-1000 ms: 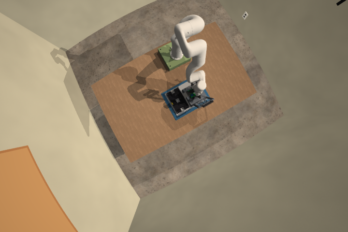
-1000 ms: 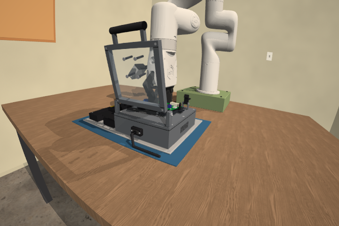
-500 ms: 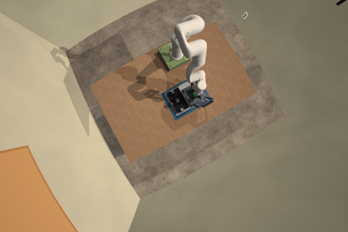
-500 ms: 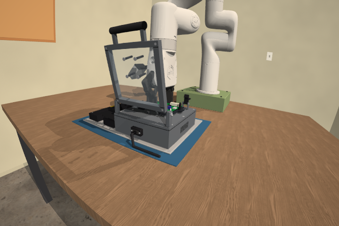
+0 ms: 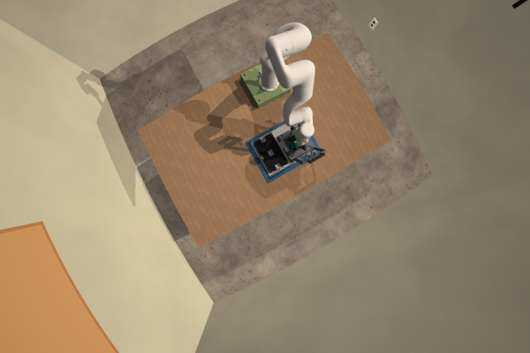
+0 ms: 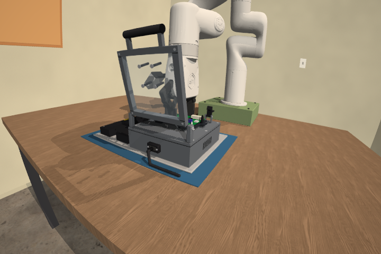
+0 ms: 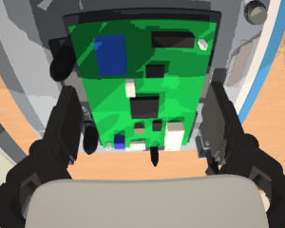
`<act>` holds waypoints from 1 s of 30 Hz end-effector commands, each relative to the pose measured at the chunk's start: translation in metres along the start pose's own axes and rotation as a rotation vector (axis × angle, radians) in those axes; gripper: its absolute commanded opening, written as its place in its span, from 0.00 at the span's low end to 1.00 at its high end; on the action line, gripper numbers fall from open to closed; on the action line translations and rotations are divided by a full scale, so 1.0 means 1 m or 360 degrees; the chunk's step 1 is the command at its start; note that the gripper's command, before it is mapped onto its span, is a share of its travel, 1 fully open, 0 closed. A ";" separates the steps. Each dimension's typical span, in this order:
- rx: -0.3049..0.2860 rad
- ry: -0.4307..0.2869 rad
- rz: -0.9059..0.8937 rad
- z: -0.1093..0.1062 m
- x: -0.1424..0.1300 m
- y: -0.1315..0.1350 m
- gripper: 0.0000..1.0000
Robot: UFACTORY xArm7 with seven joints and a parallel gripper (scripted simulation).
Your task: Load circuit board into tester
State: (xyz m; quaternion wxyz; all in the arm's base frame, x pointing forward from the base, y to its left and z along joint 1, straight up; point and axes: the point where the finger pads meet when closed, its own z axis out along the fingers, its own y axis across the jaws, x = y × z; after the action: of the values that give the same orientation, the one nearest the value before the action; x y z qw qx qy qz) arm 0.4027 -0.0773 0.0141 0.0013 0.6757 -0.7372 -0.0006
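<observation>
The green circuit board (image 7: pixel 176 95) (image 5: pixel 292 144) lies face up over the tester's plate, its white connector end at the bottom of the wrist view, beside the lone black post (image 7: pixel 154 156). Two more posts (image 7: pixel 63 63) (image 7: pixel 89 138) stand along its left edge. Small pale tips show near two opposite corners; whether it lies fully flat cannot be told. My gripper (image 7: pixel 142 98) is open around the board's long edges, with a gap at both sides. The lid (image 6: pixel 148 50) stands open, its black handle (image 6: pixel 143 30) on top. The latch hook (image 6: pixel 209 111) stands upright.
The black tray (image 6: pixel 107 130) adjoins the tester's grey body (image 6: pixel 159 152) on a blue mat (image 6: pixel 202 173). The raised lid stands close beside my arm on the hinge side. A black cable (image 6: pixel 164 170) leaves the tester's hinge side. The arm's green base (image 6: pixel 227 114) stands behind.
</observation>
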 end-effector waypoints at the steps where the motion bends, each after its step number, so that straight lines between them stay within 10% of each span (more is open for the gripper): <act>1: 0.0006 0.0000 0.0000 -0.001 0.000 -0.002 1.00; 30: 0.0006 0.0000 0.0000 -0.016 0.000 -0.001 1.00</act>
State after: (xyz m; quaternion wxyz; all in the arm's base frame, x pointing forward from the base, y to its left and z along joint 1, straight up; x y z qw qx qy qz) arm 0.4027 -0.0773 0.0209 0.0012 0.6757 -0.7372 -0.0007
